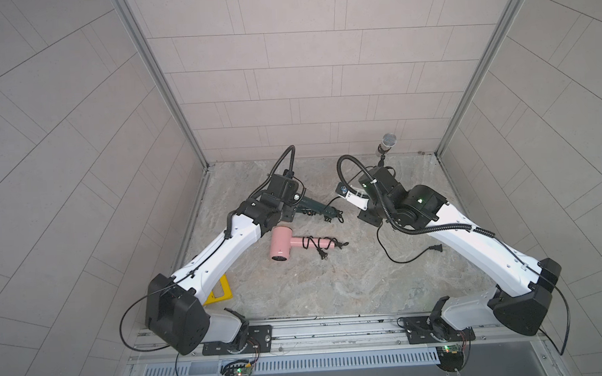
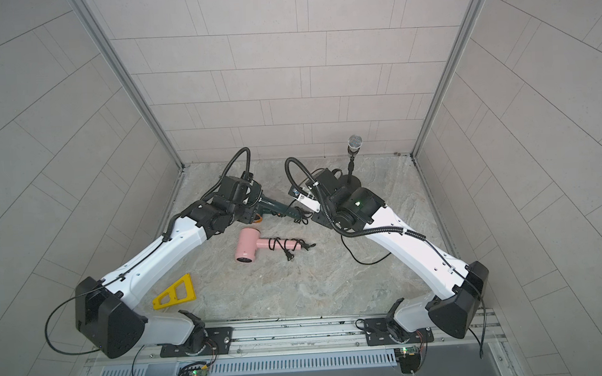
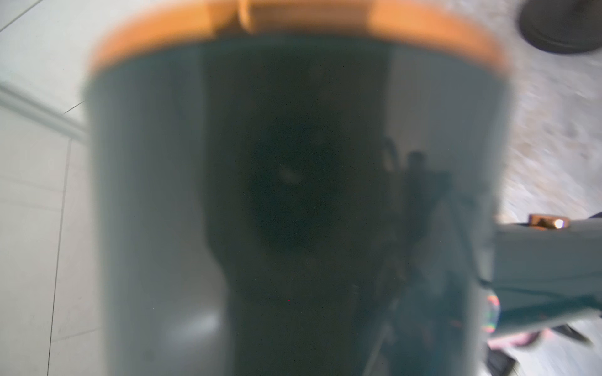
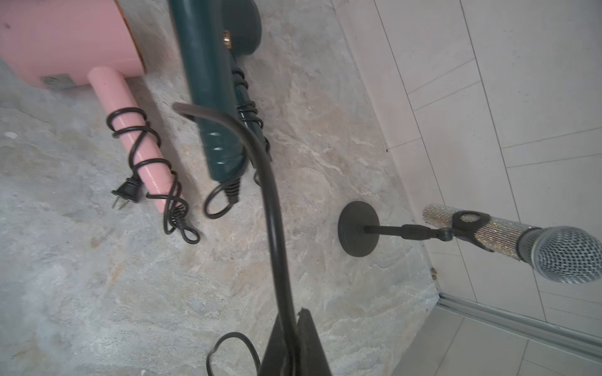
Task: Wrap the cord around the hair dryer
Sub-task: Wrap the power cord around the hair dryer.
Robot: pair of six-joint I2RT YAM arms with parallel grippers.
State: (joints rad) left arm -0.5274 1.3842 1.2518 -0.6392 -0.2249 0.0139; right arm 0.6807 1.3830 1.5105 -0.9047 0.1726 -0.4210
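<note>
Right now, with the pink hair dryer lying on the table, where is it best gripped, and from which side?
The pink hair dryer lies flat, so probably from above, jaws across the bare stretch of handle beside the barrel: the handle is slim, the barrel looks too wide, and cord loops cover the rest.

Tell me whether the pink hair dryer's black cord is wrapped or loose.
Wrapped. The black cord coils several times around the pink plastic hair dryer handle; its plug end lies loose on the marbled tabletop.
</note>
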